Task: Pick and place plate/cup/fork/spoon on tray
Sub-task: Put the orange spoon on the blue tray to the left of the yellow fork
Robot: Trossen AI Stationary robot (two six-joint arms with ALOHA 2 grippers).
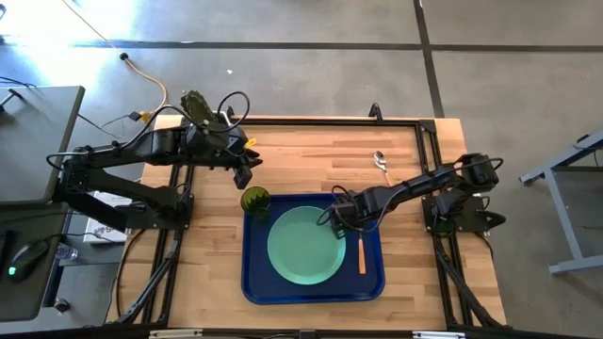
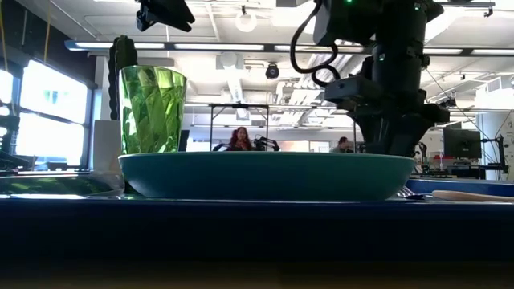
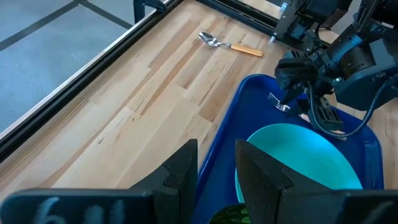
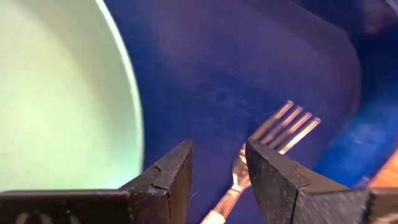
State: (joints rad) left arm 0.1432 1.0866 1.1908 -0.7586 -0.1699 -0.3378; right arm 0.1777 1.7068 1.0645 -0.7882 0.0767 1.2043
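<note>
The mint-green plate [image 1: 306, 247] lies in the middle of the blue tray [image 1: 372, 284]. The green cup [image 1: 254, 200] stands upright at the tray's far left corner. The fork [image 1: 362, 252] lies flat in the tray to the right of the plate, tines toward the far edge. The spoon [image 1: 381, 165] lies on the table beyond the tray's far right corner. My left gripper [image 1: 243, 177] is open and empty, above and just beyond the cup. My right gripper [image 1: 336, 215] is open above the fork's tine end [image 4: 283, 127], and its fingers are still above the tray, not yet on either side of the fork's neck.
A cactus in a pot [image 1: 196, 102] stands at the table's far left corner, behind my left arm. A black frame rail [image 1: 396, 121] runs along the table's far edge. Bare wood lies left and right of the tray.
</note>
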